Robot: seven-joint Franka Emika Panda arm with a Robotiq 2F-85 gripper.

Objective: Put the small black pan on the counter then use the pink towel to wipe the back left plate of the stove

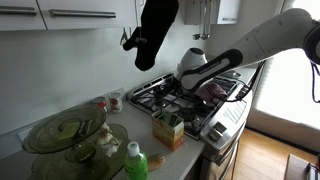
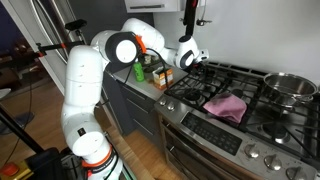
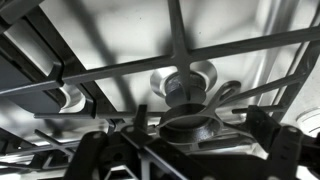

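Left to right in an exterior view: white Franka arm [image 2: 82, 95] at the left edge, bent across the dark end of the counter [image 2: 140, 85] and reaching toward the stove [image 2: 235, 125]. Gripper [image 2: 192, 62] held low over the back left plate [image 2: 207, 70], fingers spread wide, nothing clamped between them; probably parked there as the approach to clear that burner before wiping.

Small black pan distinguishable from the black grates in the wrist view; beneath the gripper, showing between the open fingers.

Further right, pink towel [image 2: 228, 105] lying crumpled on a front grate, untouched, well apart from the gripper and nearer the knobs; likely left within reach for the later wipe. At the far right, shiny steel pot [image 2: 290, 88] on a rear burner.

Wrist view: iron grate bars [image 3: 180, 45] crossing above a round burner cap [image 3: 185, 85], dark fingers [image 3: 100, 150] apart at the lower edge, pan rim and handle visible between them.
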